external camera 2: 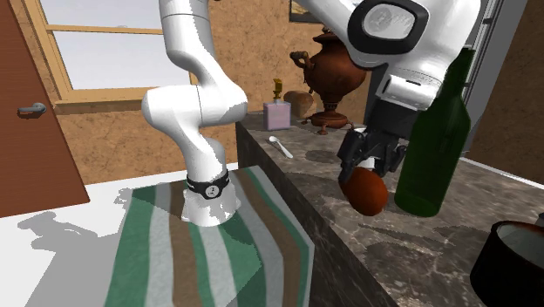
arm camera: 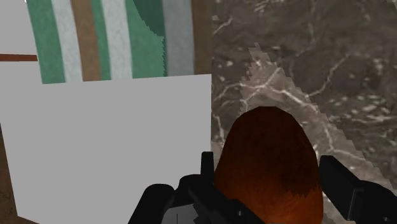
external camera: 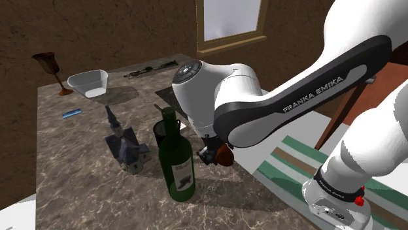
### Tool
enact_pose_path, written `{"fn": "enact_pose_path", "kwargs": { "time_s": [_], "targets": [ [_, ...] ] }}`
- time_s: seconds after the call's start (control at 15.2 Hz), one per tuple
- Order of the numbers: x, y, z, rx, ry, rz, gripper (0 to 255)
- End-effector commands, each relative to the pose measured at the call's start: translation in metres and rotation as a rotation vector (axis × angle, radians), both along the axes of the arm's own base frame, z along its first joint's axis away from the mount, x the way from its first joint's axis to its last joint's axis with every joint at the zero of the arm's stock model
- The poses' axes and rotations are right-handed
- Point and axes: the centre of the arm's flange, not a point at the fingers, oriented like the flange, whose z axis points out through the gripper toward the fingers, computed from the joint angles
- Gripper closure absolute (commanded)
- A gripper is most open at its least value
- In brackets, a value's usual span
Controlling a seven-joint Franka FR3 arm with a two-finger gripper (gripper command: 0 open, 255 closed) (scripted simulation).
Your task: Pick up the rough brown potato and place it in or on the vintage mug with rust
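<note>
**Reddish-brown potato [external camera 2: 368, 192] gripped by the black gripper [external camera 2: 370, 171], just above the stone counter [external camera 2: 436, 249] near its edge.**
The two fingers [arm camera: 342, 181] clamp the potato's sides, spread only as wide as the potato. In the second exterior view a green bottle [external camera 2: 436, 139] stands just right of the potato, and the dark mug [external camera 2: 510, 262] sits nearer, at the far right. The arm [external camera: 314, 91] reads "FRANKA EMIKA"; the bottle's label is illegible. A striped rug [external camera 2: 174, 253] covers the floor.
</note>
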Motion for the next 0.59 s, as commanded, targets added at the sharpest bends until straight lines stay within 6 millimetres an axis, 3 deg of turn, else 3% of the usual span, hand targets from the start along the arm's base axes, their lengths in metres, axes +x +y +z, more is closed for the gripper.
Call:
{"fn": "enact_pose_path", "kwargs": {
  "time_s": [0.0, 0.53],
  "targets": [
    [0.000, 0.001, 0.011, 0.000, 0.000, 0.000, 255],
    [0.000, 0.001, 0.053, 0.000, 0.000, 0.000, 255]
  ]
}}
